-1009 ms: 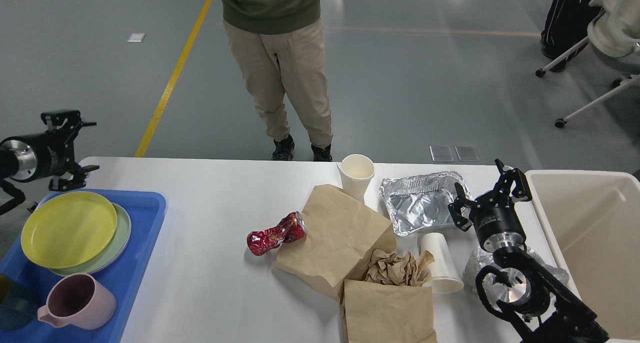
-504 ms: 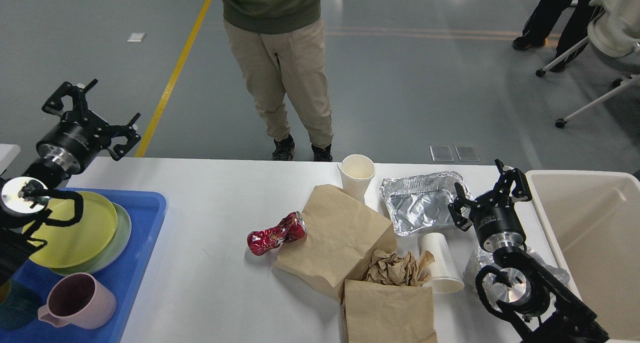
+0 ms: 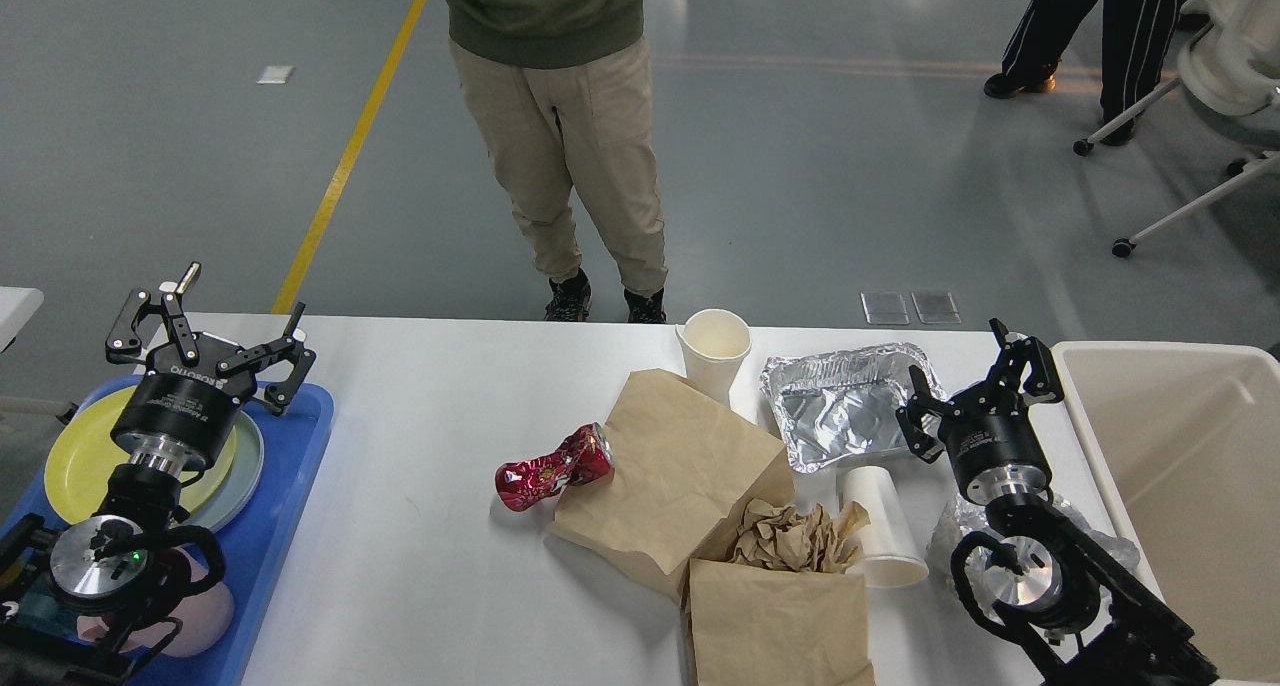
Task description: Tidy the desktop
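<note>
Head view: the desktop (image 3: 420, 556) is seen filling the lower half of the scene, its long axis running left to right and its far edge lying square across the view, just in front of a standing person (image 3: 560, 116).

At the left end a blue tray (image 3: 285, 506) rests on it, holding a yellow plate (image 3: 80, 456) stacked on a paler one. Near the middle a crushed red can (image 3: 550, 468) lies beside a brown paper bag (image 3: 670, 466). Farther right are an upright paper cup (image 3: 714, 346), a foil tray (image 3: 840, 406), a tipped paper cup (image 3: 880, 526), crumpled paper (image 3: 790, 536) and a second bag (image 3: 780, 621). A beige bin (image 3: 1180, 466) stands at the right end.

The left gripper (image 3: 225, 316) is held over the far end of the blue tray, its fingers spread wide and nothing between them. The right gripper (image 3: 975, 376) is held at the foil tray's right edge, fingers likewise apart and empty.

Compared with half a second ago, the left arm has been swung rightward and nearer, so that it now hangs above the plates rather than beyond the desktop's far-left corner; the right arm and the clutter are unchanged.
</note>
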